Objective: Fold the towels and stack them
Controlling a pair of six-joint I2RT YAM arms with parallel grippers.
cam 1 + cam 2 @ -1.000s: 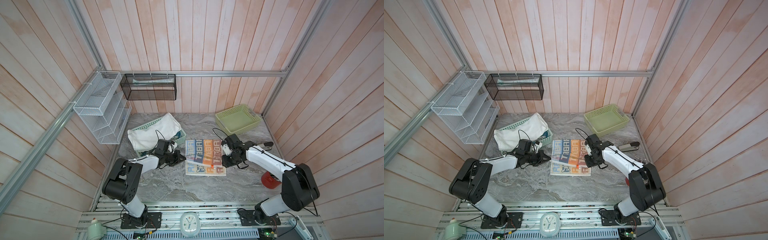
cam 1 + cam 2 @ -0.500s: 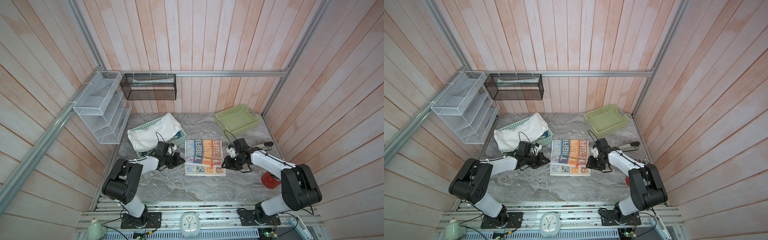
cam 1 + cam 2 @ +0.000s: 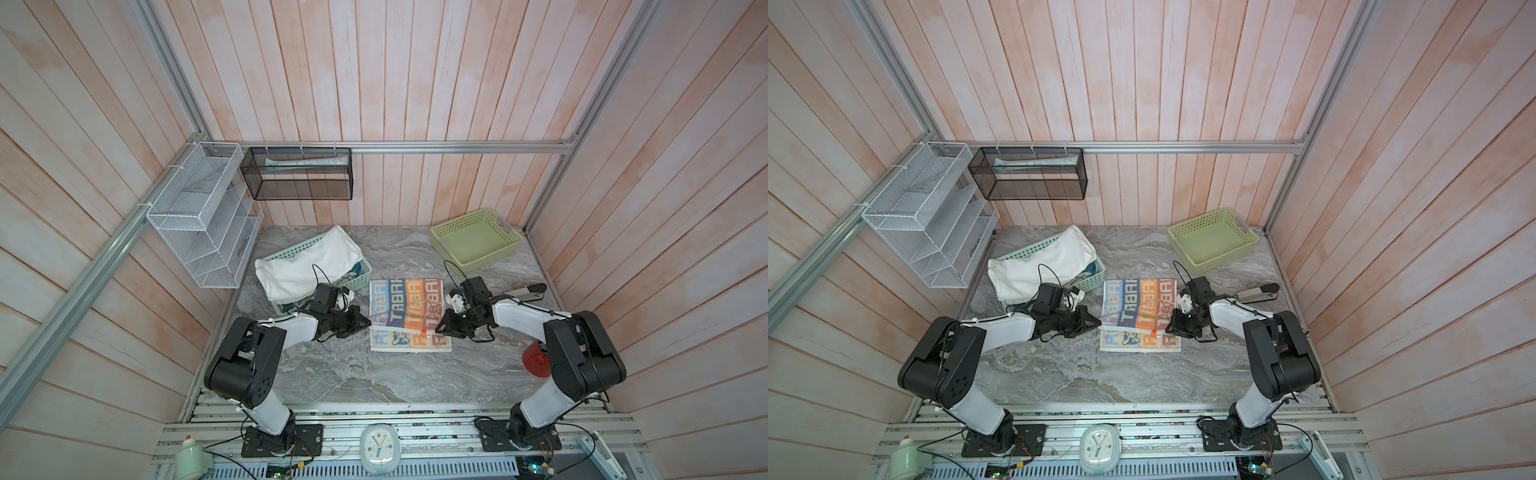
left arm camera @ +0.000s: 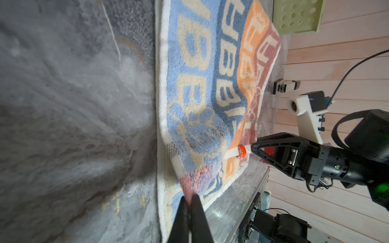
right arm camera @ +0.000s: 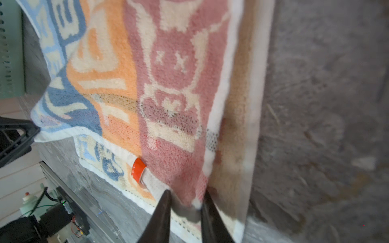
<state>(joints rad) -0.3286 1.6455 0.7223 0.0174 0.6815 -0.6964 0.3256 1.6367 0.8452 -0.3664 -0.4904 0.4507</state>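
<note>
One towel in work: striped towel (image 3: 409, 299), blue-orange-brown with letters, lying doubled on the counter (image 3: 332, 374) just beside the mint basket (image 3: 363, 277). Its upper layer stops short of the lower layer's front edge.
Change: a second ago the right claw (image 3: 437, 329) stood wider and further back, along the towel side far from the mint basket. It has since come forward to the upper layer's front corner and narrowed round it.
Meaning: both front corners are now taken, so a further fold or an evening-up pull looks ready. Nothing is stacked yet.
Left claw (image 4: 190, 196): clenched tight on the front corner nearer the mint basket, as before.
Right claw: narrow gap filled by corner cloth beside the orange tag (image 5: 137, 169); grasping it, by the look.
Remaining: white towel (image 3: 307, 262) heaped in the mint basket.
</note>
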